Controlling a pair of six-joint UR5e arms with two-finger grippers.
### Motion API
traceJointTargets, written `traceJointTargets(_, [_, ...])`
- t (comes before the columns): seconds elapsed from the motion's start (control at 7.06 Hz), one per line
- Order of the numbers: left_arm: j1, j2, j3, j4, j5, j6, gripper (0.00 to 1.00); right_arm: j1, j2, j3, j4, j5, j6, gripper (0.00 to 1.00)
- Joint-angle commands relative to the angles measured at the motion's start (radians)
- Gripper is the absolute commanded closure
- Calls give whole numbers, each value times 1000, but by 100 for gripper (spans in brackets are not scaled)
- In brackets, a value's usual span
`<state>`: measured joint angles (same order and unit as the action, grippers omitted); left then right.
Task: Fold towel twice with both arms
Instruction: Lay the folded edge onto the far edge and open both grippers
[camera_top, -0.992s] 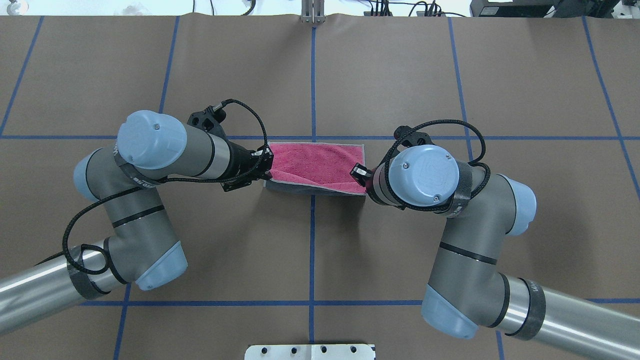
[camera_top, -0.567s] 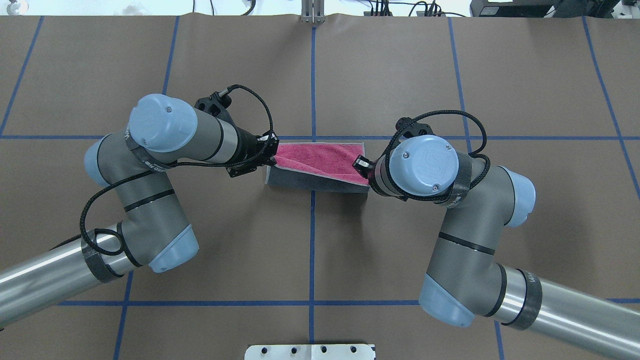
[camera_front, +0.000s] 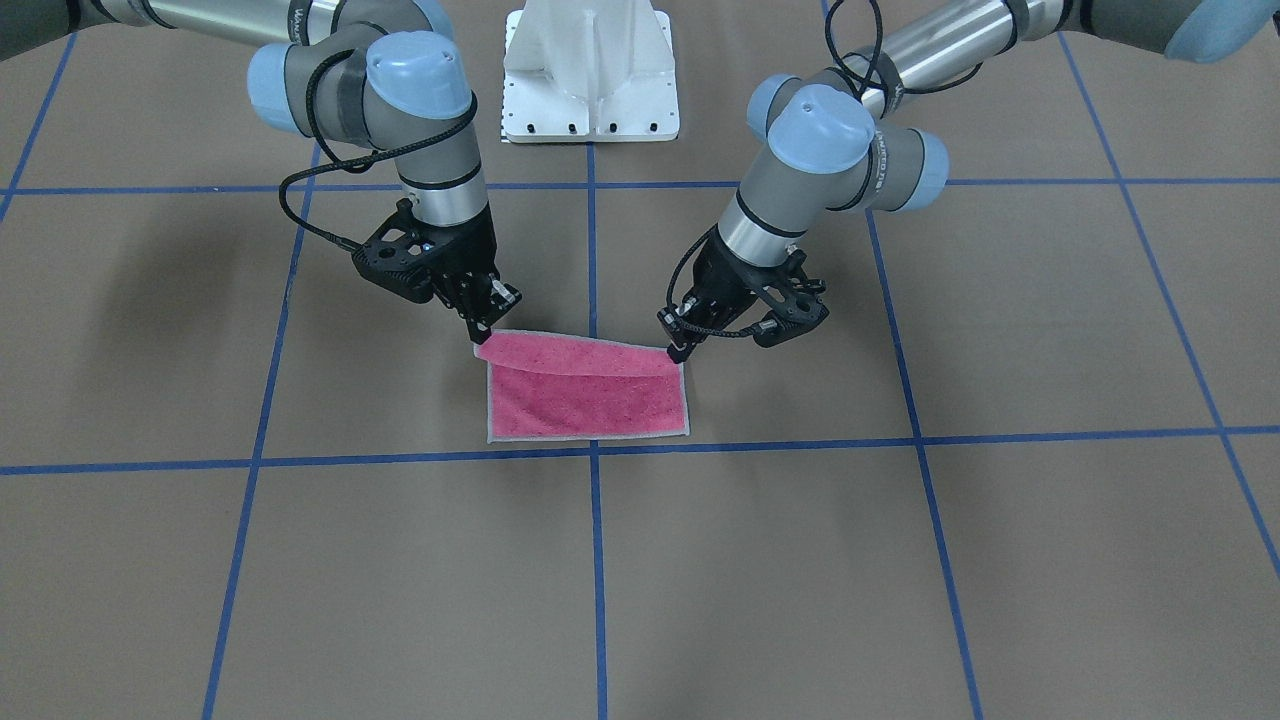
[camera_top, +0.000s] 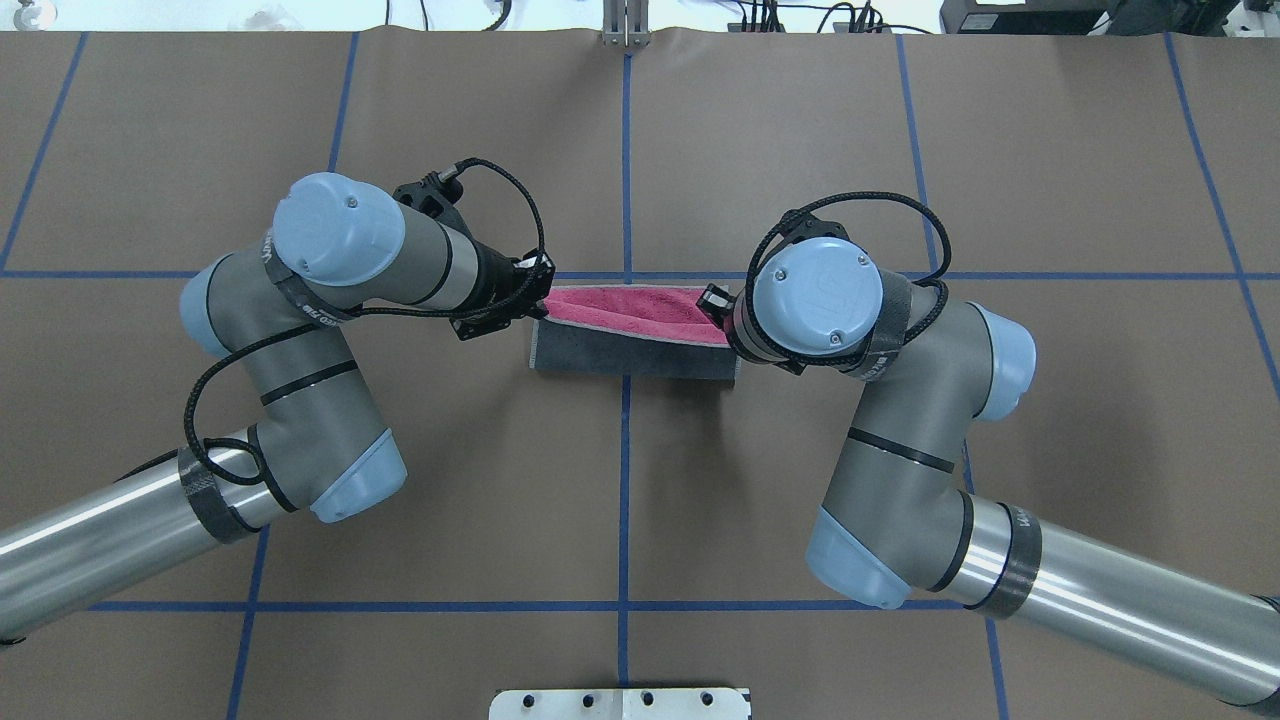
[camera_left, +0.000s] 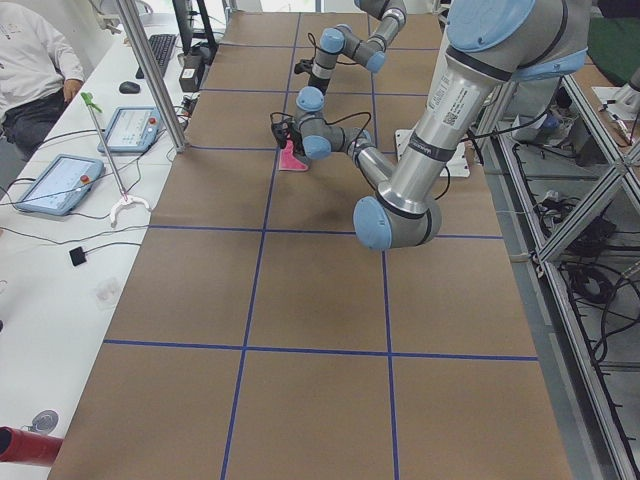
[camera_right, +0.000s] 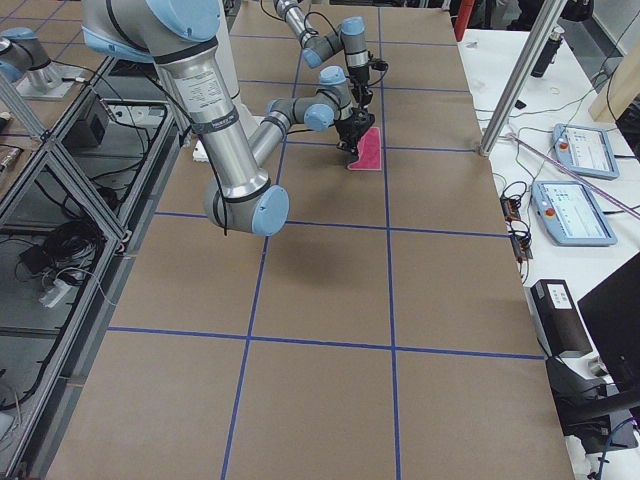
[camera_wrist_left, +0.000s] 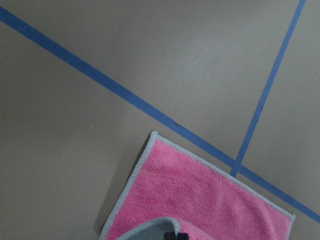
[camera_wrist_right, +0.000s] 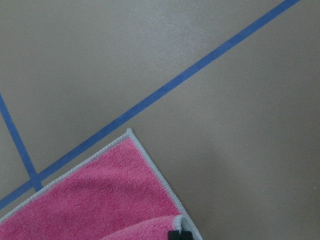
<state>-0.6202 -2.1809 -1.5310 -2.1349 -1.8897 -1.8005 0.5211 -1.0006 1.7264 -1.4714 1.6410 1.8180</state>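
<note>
The towel (camera_top: 630, 356) lies at the table's middle, half folded over. Its near edge is lifted, so the dark grey face shows in the overhead view and a pink strip (camera_top: 632, 303) behind it. In the front-facing view the pink towel (camera_front: 590, 405) lies flat with a raised flap (camera_front: 580, 357). My left gripper (camera_top: 541, 304) (camera_front: 679, 349) is shut on one lifted corner. My right gripper (camera_top: 714, 308) (camera_front: 484, 341) is shut on the other. The wrist views show the pink face (camera_wrist_left: 200, 200) (camera_wrist_right: 100, 200) below each held corner.
The white pedestal base (camera_front: 590, 70) (camera_top: 620, 702) stands at the robot's side of the table. Blue tape lines (camera_top: 626, 180) grid the brown table. Side benches hold tablets (camera_left: 50, 183) (camera_right: 575, 212), and a person (camera_left: 30, 60) sits at one.
Both grippers have moved away from the robot toward the towel's far edge, carrying the lifted near edge over. More dark grey face shows and the pink strip has narrowed.
</note>
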Motion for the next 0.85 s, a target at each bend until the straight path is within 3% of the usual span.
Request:
traceJointTargets(0.0, [-1,-22,35,-7,0,1,100,8,8,-28,25,-1,-17,100])
traceJointTargets(0.28, [-3,-23,45,-3,0,32,100,17,45,-86,29,0,-19,100])
traceJointTargets(0.71, [-6,-51,91,-10,0,33,100,28,49,-93,29,0,-23,100])
